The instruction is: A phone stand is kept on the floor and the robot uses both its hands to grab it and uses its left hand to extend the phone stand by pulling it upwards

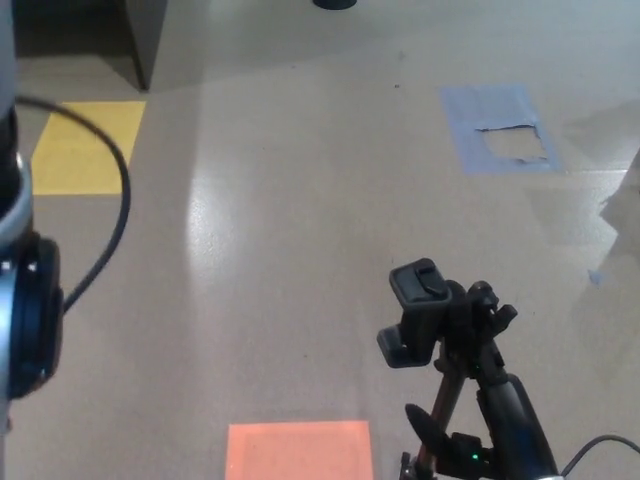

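The black phone stand stands low at the bottom right of the head view. Its phone clamp point(422, 298) sits on top of a short stretch of thin pole point(447, 395). My right hand point(512, 425) comes up from the bottom edge and is closed around the pole just under the clamp head, with a small green light beside it. Of my left side only the silver and black arm point(25, 310) shows at the left edge, with a black cable point(112, 225) looping off it. The left hand itself is out of the picture.
On the beige floor lie an orange tape square point(298, 450) beside the stand, a yellow square point(78, 145) at far left and a torn blue tape patch point(495, 125) at upper right. A dark furniture corner point(140, 45) stands at top left.
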Robot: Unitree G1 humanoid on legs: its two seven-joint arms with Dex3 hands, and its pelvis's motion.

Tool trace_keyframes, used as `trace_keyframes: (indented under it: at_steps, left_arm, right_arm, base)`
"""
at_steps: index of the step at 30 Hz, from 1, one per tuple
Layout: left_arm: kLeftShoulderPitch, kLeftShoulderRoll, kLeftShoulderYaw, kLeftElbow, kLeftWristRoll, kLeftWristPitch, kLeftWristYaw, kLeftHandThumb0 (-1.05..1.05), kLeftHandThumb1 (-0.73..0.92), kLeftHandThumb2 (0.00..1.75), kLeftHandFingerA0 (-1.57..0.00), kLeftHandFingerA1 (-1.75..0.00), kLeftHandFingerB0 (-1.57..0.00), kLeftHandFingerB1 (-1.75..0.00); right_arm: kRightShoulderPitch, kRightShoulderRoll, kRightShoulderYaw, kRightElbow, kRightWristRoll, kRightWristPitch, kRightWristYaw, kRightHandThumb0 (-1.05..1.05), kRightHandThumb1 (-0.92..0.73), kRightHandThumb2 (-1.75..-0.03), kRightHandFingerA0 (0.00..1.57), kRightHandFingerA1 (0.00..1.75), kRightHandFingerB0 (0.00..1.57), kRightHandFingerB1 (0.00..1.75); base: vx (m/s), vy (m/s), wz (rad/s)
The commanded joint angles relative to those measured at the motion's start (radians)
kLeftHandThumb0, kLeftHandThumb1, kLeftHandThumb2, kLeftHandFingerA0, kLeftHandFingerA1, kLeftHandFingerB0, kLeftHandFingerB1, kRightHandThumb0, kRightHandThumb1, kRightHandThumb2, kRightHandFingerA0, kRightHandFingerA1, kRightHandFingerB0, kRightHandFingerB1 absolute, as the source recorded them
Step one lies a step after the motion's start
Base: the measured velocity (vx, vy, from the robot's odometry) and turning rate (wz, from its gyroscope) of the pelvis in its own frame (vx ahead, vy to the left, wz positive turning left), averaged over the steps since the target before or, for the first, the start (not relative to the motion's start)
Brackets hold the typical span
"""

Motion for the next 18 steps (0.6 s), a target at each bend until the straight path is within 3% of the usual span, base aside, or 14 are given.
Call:
trace_keyframes:
  at_steps: [1, 2, 3, 6, 9, 10, 11, 12, 14, 15, 18]
  left_arm:
    - [0.553, -0.009, 0.027, -0.359, 0.09, -0.035, 0.087, -1.05, 0.81, 1.23, 0.0, -0.09, 0.0, -0.01]
    - [0.555, -0.009, 0.027, -0.362, 0.09, -0.035, 0.088, -1.05, 0.81, 1.23, 0.0, -0.09, 0.0, -0.01]
    - [0.718, -0.045, 0.035, -0.424, 0.092, -0.069, 0.103, -1.05, 0.82, 1.23, 0.0, -0.09, 0.0, 0.0]
    - [0.865, -0.086, 0.042, -0.47, 0.087, -0.103, 0.114, -1.05, 0.81, 1.23, 0.0, -0.09, 0.0, 0.0]
    - [1.22, -0.139, -0.006, -0.542, 0.121, -0.208, 0.149, -0.99, 0.73, 1.21, 0.0, -0.09, 0.0, -0.08]
    - [1.434, -0.142, -0.043, -0.537, 0.169, -0.35, 0.16, -0.92, 0.72, 1.2, 0.0, -0.16, 0.0, -0.13]
    - [1.526, -0.147, -0.057, -0.521, 0.196, -0.423, 0.175, -0.97, 0.76, 1.2, 0.0, -0.12, 0.0, -0.12]
    - [1.6, -0.154, -0.052, -0.509, 0.203, -0.473, 0.169, -0.97, 0.76, 1.21, 0.0, -0.1, 0.0, -0.11]
    - [1.701, -0.181, -0.016, -0.464, 0.184, -0.575, 0.132, -0.9, 0.74, 1.19, 0.0, -0.14, 0.0, -0.15]
    - [1.737, -0.195, -0.007, -0.451, 0.177, -0.609, 0.124, -0.9, 0.74, 1.19, 0.0, -0.14, 0.0, -0.15]
    - [1.856, -0.239, 0.047, -0.388, 0.15, -0.706, 0.08, -0.96, 0.76, 1.2, 0.0, -0.09, 0.0, -0.12]
  right_arm:
    - [0.049, -0.105, -0.008, -0.18, -0.035, 0.047, 0.035, -1.05, -0.78, -0.67, 0.11, 0.79, 0.0, 0.45]
    - [0.051, -0.106, -0.007, -0.183, -0.035, 0.049, 0.036, -1.05, -0.78, -0.67, 0.11, 0.79, 0.0, 0.45]
    - [0.054, -0.127, -0.021, -0.198, -0.011, 0.045, 0.065, -1.05, -0.76, -0.67, 0.02, 0.75, 0.0, 0.32]
    - [0.071, -0.139, -0.029, -0.226, 0.015, 0.048, 0.096, -1.05, -0.76, -0.66, 0.01, 0.75, 0.0, 0.38]
    - [0.116, -0.166, -0.042, -0.252, 0.026, 0.032, 0.103, -1.05, -0.75, -0.67, 0.0, 0.69, 0.0, 0.28]
    - [0.147, -0.182, -0.049, -0.283, 0.021, 0.037, 0.101, -1.05, -0.53, -1.04, 0.0, 0.5, 0.0, 0.38]
    - [0.162, -0.197, -0.053, -0.3, 0.008, 0.039, 0.096, -1.05, -0.79, -0.75, 0.0, 0.6, 0.0, 0.16]
    - [0.173, -0.208, -0.054, -0.309, -0.013, 0.033, 0.078, -1.05, -0.79, -0.7, 0.0, 0.53, 0.0, 0.13]
    - [0.19, -0.224, -0.058, -0.333, -0.038, 0.039, 0.062, -1.05, -0.86, -0.73, 0.0, 0.31, 0.0, 0.03]
    - [0.196, -0.231, -0.059, -0.34, -0.042, 0.039, 0.061, -1.05, -0.86, -0.73, 0.0, 0.31, 0.0, 0.03]
    - [0.227, -0.249, -0.063, -0.377, -0.04, 0.047, 0.082, -1.05, -0.85, -0.76, 0.0, 0.06, 0.0, 0.0]
  base:
    - [0.0, 0.0, 0.0]
    - [0.0, 0.0, 0.0]
    - [0.0, 0.0, 0.0]
    - [0.0, 0.0, 0.0]
    - [0.0, 0.0, 0.0]
    - [0.0, 0.0, 0.0]
    - [0.0, 0.0, 0.0]
    - [0.0, 0.0, 0.0]
    - [0.0, 0.0, 0.0]
    - [0.0, 0.0, 0.0]
    - [0.0, 0.0, 0.0]
